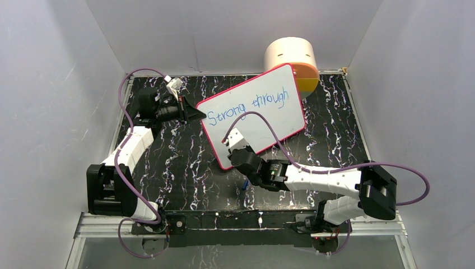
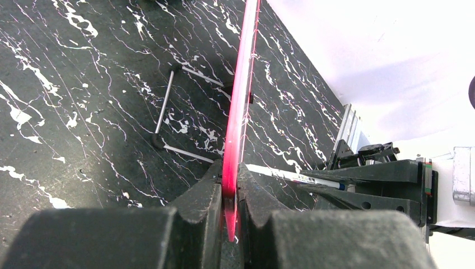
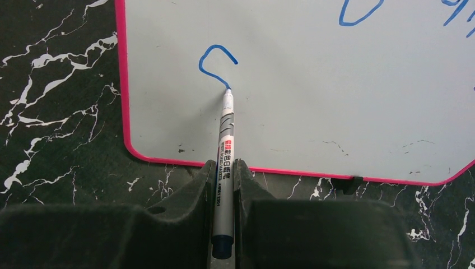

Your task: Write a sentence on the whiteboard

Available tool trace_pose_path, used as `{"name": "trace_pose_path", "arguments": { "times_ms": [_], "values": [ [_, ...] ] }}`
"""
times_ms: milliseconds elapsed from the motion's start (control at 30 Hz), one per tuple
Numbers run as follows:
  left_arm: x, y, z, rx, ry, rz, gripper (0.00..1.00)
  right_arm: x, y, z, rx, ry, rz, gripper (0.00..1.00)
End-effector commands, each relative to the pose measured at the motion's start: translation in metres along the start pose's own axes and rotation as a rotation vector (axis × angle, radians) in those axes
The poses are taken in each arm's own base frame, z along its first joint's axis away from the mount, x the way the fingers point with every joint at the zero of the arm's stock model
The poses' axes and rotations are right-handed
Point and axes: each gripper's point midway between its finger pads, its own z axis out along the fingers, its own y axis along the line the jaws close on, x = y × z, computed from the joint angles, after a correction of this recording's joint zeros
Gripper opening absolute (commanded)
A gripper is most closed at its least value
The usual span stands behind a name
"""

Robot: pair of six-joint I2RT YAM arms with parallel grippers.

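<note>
The whiteboard (image 1: pixel 263 115) with a pink-red frame stands tilted on the dark marbled table. The sentence (image 1: pixel 249 106) on it reads "Strong through" in blue. My left gripper (image 1: pixel 199 114) is shut on the board's left edge; in the left wrist view the pink frame (image 2: pixel 238 112) runs edge-on between its jaws. My right gripper (image 1: pixel 234 150) is shut on a white marker (image 3: pixel 225 162) at the board's lower left. The marker tip touches the board at the end of a fresh blue curved stroke (image 3: pixel 215 64), the start of a second line. The marker also shows in the left wrist view (image 2: pixel 294 176).
A cream and orange cylinder (image 1: pixel 294 61) stands behind the board at the back right. A thin wire stand (image 2: pixel 168 109) lies on the table behind the board. A small blue item (image 1: pixel 245 184) lies under my right arm. Grey walls enclose the table.
</note>
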Motion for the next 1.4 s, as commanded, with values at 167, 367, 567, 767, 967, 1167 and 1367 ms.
{"name": "trace_pose_path", "arguments": {
  "times_ms": [167, 367, 567, 767, 967, 1167, 1367],
  "values": [
    [0.004, 0.008, -0.003, -0.055, 0.011, -0.011, 0.0, -0.002, 0.009, -0.001, -0.047, 0.007, 0.023, 0.0],
    [0.003, 0.008, -0.004, -0.058, 0.008, -0.01, 0.0, -0.008, 0.022, 0.001, -0.098, -0.002, 0.028, 0.0],
    [0.002, 0.008, -0.004, -0.058, 0.007, -0.009, 0.0, -0.025, 0.028, 0.002, -0.117, -0.064, 0.073, 0.0],
    [0.003, 0.009, -0.004, -0.065, 0.011, -0.012, 0.0, -0.043, 0.02, -0.01, -0.126, -0.142, 0.134, 0.0],
    [0.005, 0.012, -0.004, -0.075, 0.012, -0.015, 0.0, -0.038, 0.006, -0.022, -0.108, -0.155, 0.149, 0.0],
    [0.005, 0.01, -0.004, -0.069, 0.012, -0.011, 0.0, -0.024, -0.013, -0.018, -0.013, -0.114, 0.125, 0.0],
    [0.004, 0.009, -0.004, -0.063, 0.013, -0.013, 0.0, -0.016, -0.016, -0.008, 0.005, -0.083, 0.12, 0.0]
  ]
}}
